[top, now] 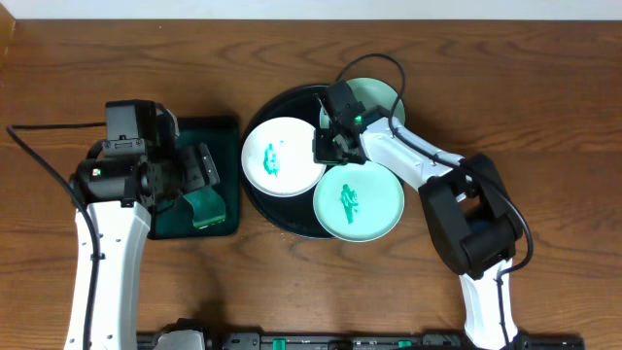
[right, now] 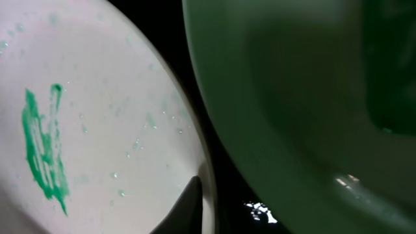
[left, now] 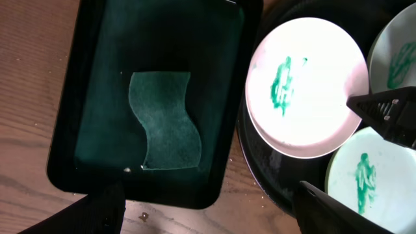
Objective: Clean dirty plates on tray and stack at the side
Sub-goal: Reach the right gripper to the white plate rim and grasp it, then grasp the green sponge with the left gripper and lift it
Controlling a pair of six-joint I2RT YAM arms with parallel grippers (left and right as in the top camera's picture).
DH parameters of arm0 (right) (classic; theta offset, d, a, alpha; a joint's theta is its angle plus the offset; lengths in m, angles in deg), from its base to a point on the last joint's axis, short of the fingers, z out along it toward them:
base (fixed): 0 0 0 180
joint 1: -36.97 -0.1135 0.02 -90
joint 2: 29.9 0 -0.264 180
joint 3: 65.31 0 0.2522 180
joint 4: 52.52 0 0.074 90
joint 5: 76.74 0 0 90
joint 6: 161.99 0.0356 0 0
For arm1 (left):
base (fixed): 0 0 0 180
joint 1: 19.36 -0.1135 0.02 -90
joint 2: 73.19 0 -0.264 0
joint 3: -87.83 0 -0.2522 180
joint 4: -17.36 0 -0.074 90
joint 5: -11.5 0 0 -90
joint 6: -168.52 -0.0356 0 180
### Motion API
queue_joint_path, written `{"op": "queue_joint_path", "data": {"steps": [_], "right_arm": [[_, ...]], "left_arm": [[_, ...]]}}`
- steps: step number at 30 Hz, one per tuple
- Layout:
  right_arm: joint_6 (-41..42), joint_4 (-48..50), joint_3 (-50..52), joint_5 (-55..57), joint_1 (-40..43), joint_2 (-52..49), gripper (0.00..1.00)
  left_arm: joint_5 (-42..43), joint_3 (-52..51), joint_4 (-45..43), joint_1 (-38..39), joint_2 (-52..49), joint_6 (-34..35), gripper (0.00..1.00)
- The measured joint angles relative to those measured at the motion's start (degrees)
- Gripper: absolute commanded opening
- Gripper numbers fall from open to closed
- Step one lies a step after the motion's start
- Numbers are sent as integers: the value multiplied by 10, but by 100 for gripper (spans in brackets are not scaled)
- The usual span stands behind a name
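Right now we are holding our left gripper over the dark green tray, its jaws standing wide apart and gripping nothing, while a wavy green sponge is lying flat inside that tray. Our right gripper is reaching down onto the black tray, jaws clenched tight at the rim of the white plate; we are not managing to tell whether that rim is pinched between them. All three plates are sitting on the black tray, each showing a teal-green smear: the white plate on the left, the near turquoise plate at the front right, the far one partly hidden under the gripper. Both trays are resting just beside each other on the wooden table.
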Motion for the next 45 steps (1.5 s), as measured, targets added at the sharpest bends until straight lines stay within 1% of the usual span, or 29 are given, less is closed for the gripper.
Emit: {"op": "queue_joint_path", "data": {"steps": [4, 5, 6, 7, 8, 9, 10, 13, 16, 17, 18, 19, 21, 23, 24, 25, 29, 32, 38, 42, 43, 44, 45], "right_arm": [[1, -1, 0, -1, 2, 0, 1], [1, -1, 0, -1, 2, 0, 1], [1, -2, 0, -1, 2, 0, 1], [1, -3, 0, -1, 2, 0, 1], [1, -4, 0, -1, 2, 0, 1], [1, -7, -1, -1, 2, 0, 1], [1, -9, -2, 0, 2, 0, 1], [1, -15, -3, -1, 2, 0, 1], [0, -20, -4, -3, 2, 0, 1], [1, -20, -4, -3, 2, 0, 1], [1, -21, -4, -3, 2, 0, 1], [1, -21, -4, -3, 2, 0, 1], [1, -23, -5, -4, 2, 0, 1], [1, -24, -5, -5, 2, 0, 1], [1, -25, -6, -5, 2, 0, 1], [1, -26, -6, -5, 2, 0, 1], [0, -31, -6, -5, 2, 0, 1], [0, -34, -7, -7, 2, 0, 1], [-1, -38, -7, -8, 2, 0, 1], [-6, -42, -9, -12, 2, 0, 1], [-9, -43, -9, -14, 2, 0, 1], [-10, -45, -9, -14, 2, 0, 1], [-11, -47, -9, -15, 2, 0, 1]], "left_arm": [[0, 0, 0, 0, 0, 0, 82], [0, 0, 0, 0, 0, 0, 69], [0, 0, 0, 0, 0, 0, 51], [0, 0, 0, 0, 0, 0, 35], [0, 0, 1, 0, 0, -1, 35], [-2, 0, 0, 0, 0, -1, 54], [-7, 0, 0, 0, 0, -2, 63], [-29, 0, 1, 0, -9, -1, 63], [-47, 0, 0, 0, -43, -1, 64], [-50, 0, 0, 0, -62, -1, 63], [-53, 0, 0, 0, -81, -1, 57], [-57, 0, 0, 0, -98, -2, 54], [-61, 0, 0, 0, -136, -3, 52], [-63, 0, 0, 0, -173, -2, 48], [-63, 0, 0, 0, -191, -2, 44], [-63, 0, 1, 0, -209, -2, 43], [-52, 0, 3, 0, -263, -1, 45], [-45, 0, -1, 0, -291, -1, 44], [-41, 0, -33, 0, -333, -1, 45], [-41, 0, -56, 0, -344, -1, 45], [-41, 0, -63, -1, -346, 0, 41], [-41, 0, -67, -1, -347, 0, 33], [-42, 0, -75, -1, -348, 0, 22]]}}
